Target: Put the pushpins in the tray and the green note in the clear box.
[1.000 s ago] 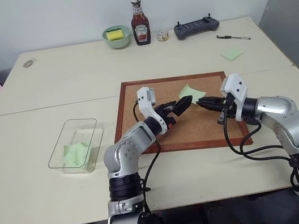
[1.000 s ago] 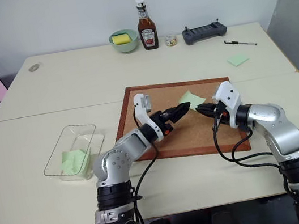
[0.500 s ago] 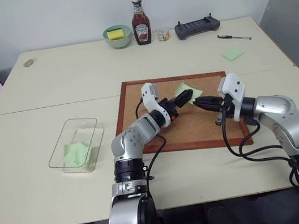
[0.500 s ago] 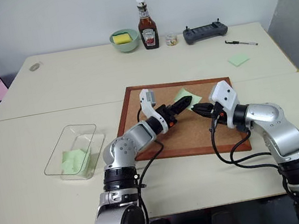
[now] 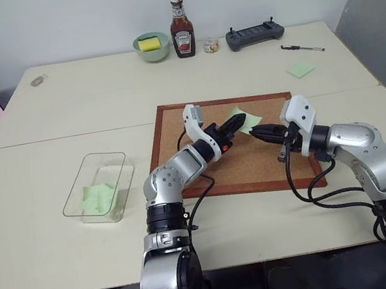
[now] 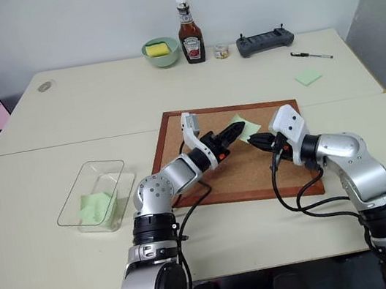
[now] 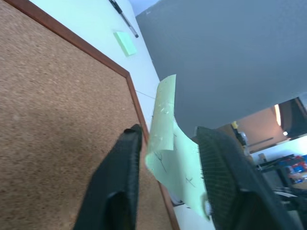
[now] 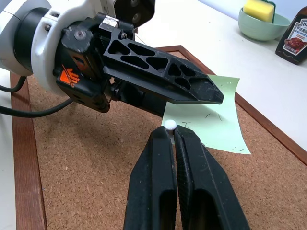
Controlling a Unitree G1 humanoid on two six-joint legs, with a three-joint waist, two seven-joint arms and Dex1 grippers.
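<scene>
The green note (image 5: 243,119) lies over the far half of the cork board (image 5: 232,145), between the two grippers; what shows of it runs roughly from far left to near right, and its near edge curls up off the cork (the left wrist view shows the sheet bent, with one flap standing nearly upright). The left gripper (image 7: 168,143) reaches level across the board from the left, and its jaws straddle the note's lifted edge with a gap on each side, partly closed; whether they pinch the paper yet cannot be told. The right gripper (image 8: 171,129) comes in from the right, jaws clenched on a white-headed pushpin (image 8: 169,125) whose head shows at the fingertips, just at the note's near edge. To the left of the board, on the worktop (image 5: 60,233), stands the clear box (image 5: 99,188), long axis running near to far, with pale-green paper inside it. At the worktop's far edge stand a pale green bowl (image 5: 151,47) and a ketchup bottle (image 5: 181,35).
</scene>
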